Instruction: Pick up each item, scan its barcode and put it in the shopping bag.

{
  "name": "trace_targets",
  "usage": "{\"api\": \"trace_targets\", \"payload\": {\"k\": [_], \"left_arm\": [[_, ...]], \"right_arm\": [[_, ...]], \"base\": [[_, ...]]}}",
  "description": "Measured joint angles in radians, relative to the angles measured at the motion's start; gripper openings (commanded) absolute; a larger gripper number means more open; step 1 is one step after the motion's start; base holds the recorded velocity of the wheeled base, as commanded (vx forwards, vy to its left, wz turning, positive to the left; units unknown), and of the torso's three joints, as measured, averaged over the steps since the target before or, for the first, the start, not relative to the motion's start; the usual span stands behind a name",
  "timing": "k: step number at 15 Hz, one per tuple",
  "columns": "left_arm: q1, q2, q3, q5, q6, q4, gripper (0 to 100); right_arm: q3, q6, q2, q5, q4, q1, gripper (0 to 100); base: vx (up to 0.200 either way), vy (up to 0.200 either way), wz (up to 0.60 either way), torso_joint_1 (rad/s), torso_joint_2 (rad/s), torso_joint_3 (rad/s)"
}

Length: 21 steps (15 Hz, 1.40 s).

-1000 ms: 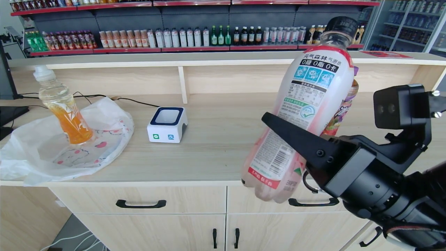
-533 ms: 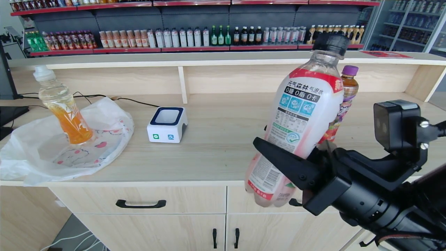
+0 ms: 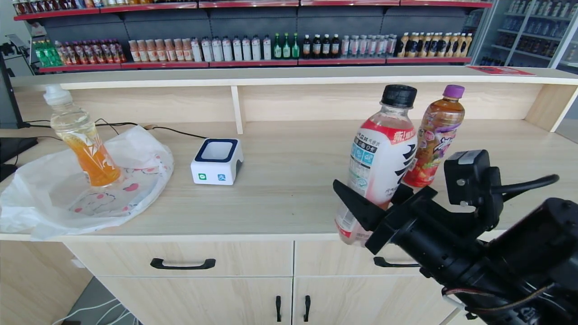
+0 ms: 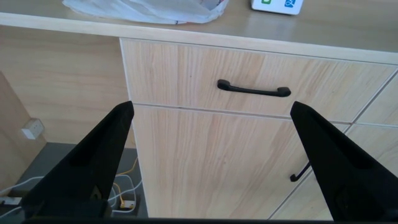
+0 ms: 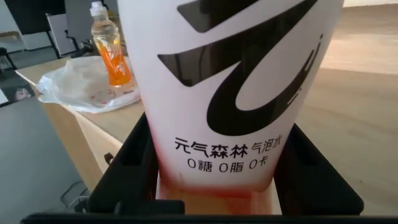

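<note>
My right gripper (image 3: 381, 203) is shut on a pink-and-white bottle (image 3: 378, 164) with a black cap, holding it upright over the counter's front edge at the right. That same pink-and-white bottle (image 5: 239, 87) sits between the black fingers (image 5: 127, 171) in the right wrist view. A brown bottle (image 3: 434, 137) with a purple cap stands just behind it. The white scanner (image 3: 217, 161) sits mid-counter. An orange drink bottle (image 3: 80, 137) stands on the white shopping bag (image 3: 58, 194) at the left. My left gripper (image 4: 211, 143) is open, below counter level, facing the drawer front.
The wooden counter (image 3: 280, 180) has a raised back ledge. Black cables (image 3: 149, 127) run behind the bag. Drawers with black handles (image 3: 183, 264) lie below. Shelves of drinks (image 3: 253, 47) fill the background.
My right gripper has lowered the pink-and-white bottle and turned it from tilted to upright, its barcode label rotating away. The brown bottle behind is now uncovered.
</note>
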Motion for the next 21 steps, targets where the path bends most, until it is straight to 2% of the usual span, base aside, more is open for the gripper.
{"api": "trace_targets", "payload": {"k": [3, 6, 15, 21], "left_arm": [[0.000, 0.000, 0.000, 0.000, 0.000, 0.000, 100], [-0.001, 0.000, 0.000, 0.000, 0.000, 0.000, 100], [0.000, 0.000, 0.000, 0.000, 0.001, 0.001, 100], [-0.001, 0.000, 0.000, 0.000, -0.002, 0.001, 100]], "right_arm": [[0.032, -0.068, 0.009, -0.039, 0.001, -0.036, 0], [0.017, -0.091, -0.006, -0.198, 0.000, -0.093, 0], [-0.094, -0.106, -0.016, -0.202, 0.000, -0.135, 0], [-0.155, -0.105, 0.040, -0.204, 0.001, -0.129, 0]], "base": [[0.000, 0.000, 0.00, 0.000, 0.00, 0.000], [0.000, 0.000, 0.00, 0.000, 0.00, 0.000], [0.000, 0.000, 0.00, 0.000, 0.00, 0.000], [0.000, 0.200, 0.00, 0.002, 0.00, -0.001]]}}
